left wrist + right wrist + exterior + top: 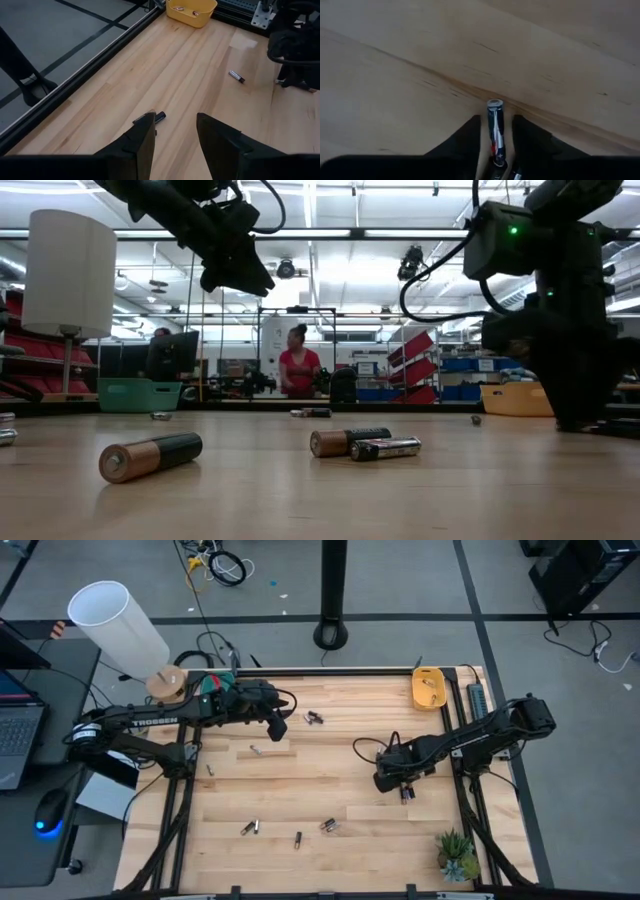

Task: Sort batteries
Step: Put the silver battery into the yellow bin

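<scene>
Several small batteries lie scattered on the wooden table (330, 770), among them one (314, 718) near the far edge and a pair (329, 825) near the front. My right gripper (496, 142) points down at the table's right side. It is open, with a dark battery (495, 122) lying between its fingers and a thin strip of wood showing on either side. My left gripper (175, 137) hangs open above the far left of the table (278, 725), holding nothing. A battery (159, 116) lies on the wood beyond its fingers.
A yellow tray (430, 687) sits at the far right corner and a teal tray (213, 681) at the far left. A small plant (457, 855) stands at the near right corner. A white lamp (118, 622) stands off the table's left.
</scene>
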`<action>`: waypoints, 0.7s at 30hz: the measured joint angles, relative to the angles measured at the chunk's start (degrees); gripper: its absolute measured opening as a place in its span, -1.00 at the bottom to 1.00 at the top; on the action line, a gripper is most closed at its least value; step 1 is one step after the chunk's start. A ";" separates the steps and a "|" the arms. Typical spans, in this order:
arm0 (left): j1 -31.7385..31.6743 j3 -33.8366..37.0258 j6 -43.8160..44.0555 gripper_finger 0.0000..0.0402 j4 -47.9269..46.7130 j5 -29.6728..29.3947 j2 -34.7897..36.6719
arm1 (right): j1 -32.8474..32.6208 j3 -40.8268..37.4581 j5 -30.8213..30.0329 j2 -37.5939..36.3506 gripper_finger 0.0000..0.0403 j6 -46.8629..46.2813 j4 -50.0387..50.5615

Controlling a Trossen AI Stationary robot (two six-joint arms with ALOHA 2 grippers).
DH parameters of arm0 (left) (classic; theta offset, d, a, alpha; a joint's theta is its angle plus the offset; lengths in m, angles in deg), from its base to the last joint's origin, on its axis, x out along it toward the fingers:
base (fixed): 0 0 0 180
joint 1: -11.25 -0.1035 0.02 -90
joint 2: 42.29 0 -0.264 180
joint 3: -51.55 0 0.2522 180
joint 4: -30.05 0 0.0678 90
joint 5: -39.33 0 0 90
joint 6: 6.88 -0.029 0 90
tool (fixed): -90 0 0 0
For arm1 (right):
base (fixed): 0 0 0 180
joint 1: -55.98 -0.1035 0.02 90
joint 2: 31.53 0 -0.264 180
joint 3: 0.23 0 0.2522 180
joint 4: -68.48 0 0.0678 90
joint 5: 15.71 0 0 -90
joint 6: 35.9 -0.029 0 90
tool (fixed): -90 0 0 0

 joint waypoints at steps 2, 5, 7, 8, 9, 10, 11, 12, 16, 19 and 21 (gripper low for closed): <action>0.00 0.01 -0.21 -0.22 0.06 -0.01 0.00 | 0.00 0.03 -0.04 0.44 -0.61 2.39 0.32; 0.00 -0.01 -0.23 -0.22 0.08 -0.01 0.00 | 0.00 0.09 -0.49 1.14 -0.82 4.95 0.39; 0.00 -0.01 -0.23 -0.22 0.13 -0.03 0.00 | -0.02 0.09 -0.93 1.26 -0.90 6.62 -0.13; 0.00 -0.01 -0.19 -0.22 0.10 -0.03 0.00 | 0.07 0.10 -0.95 1.25 -0.90 7.39 -0.41; 0.00 -0.01 -0.13 -0.22 0.13 -0.03 0.00 | 0.28 0.42 -0.91 1.14 -0.90 8.27 -0.62; 0.00 -0.01 -0.04 -0.22 0.15 -0.03 0.00 | 0.53 0.70 -0.92 0.94 -0.90 9.39 -0.66; 0.00 -0.01 -0.03 -0.22 0.15 -0.03 0.00 | 0.88 1.30 -1.10 0.73 -0.90 10.63 -0.87; 0.00 -0.01 -0.01 -0.22 0.17 -0.03 0.00 | 1.30 1.94 -1.41 0.55 -0.90 11.95 -1.24; 0.00 -0.01 0.25 -0.22 0.41 -0.11 0.00 | 3.08 4.26 -2.82 -0.98 -0.90 15.99 -2.38; 0.00 -0.01 0.76 -0.22 1.09 -0.20 0.00 | 4.47 4.95 -2.64 -1.28 -0.91 17.75 -2.62; 0.00 -0.01 1.67 -0.22 1.65 0.32 0.00 | 5.68 5.68 -2.49 -1.57 -0.91 18.92 -4.16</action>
